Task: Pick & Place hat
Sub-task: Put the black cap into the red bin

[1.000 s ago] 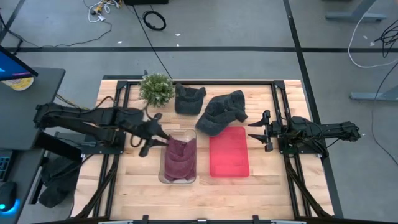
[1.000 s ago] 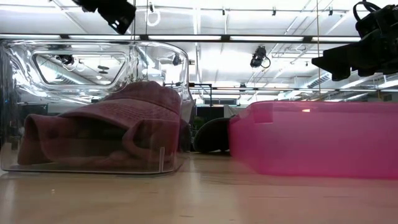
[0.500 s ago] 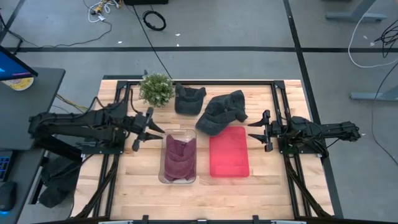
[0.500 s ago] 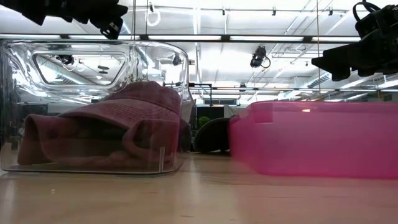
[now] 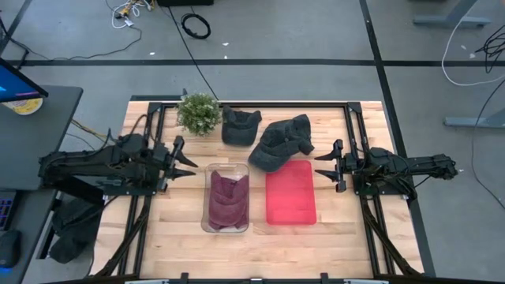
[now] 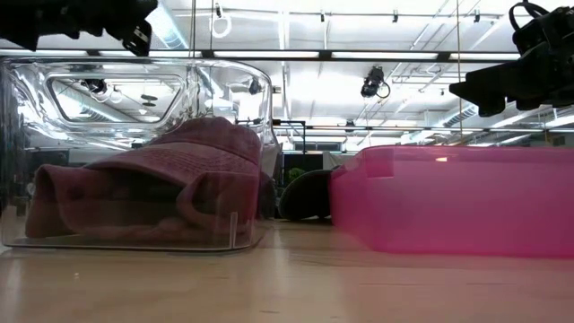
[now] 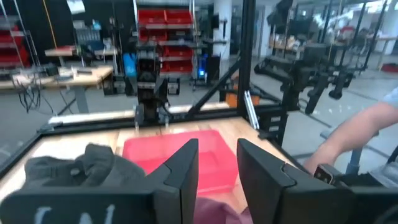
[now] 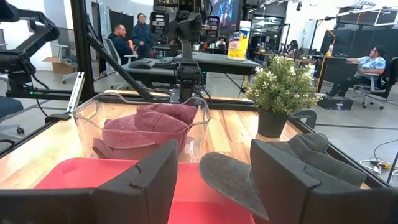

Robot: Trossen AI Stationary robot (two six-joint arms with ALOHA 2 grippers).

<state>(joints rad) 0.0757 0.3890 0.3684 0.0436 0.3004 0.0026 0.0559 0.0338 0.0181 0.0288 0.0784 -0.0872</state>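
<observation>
A maroon hat (image 5: 228, 199) lies crumpled on the floor of a clear bin (image 5: 210, 170) at the table's middle; the low view shows the hat (image 6: 152, 179) through the bin's wall. To its right stands a pink bin (image 5: 290, 192). Two dark grey hats (image 5: 282, 142) (image 5: 240, 126) lie on the table behind the bins. My left gripper (image 5: 188, 162) (image 7: 217, 146) hovers level, left of the clear bin, open with nothing between its fingers. My right gripper (image 5: 319, 166) (image 8: 214, 152) stays level, right of the pink bin, open and empty.
A small potted plant (image 5: 199, 113) stands at the far left, beside the smaller grey hat. Black frame rails (image 5: 150, 118) border the wooden table. Beyond the table, people sit at desks (image 8: 118, 37), and a person's arm (image 7: 348, 137) shows in the left wrist view.
My left gripper has drawn back from above the clear bin's far-left corner toward the table's left edge and has tipped up from a downward slant to level. The maroon hat has stayed in the bin.
</observation>
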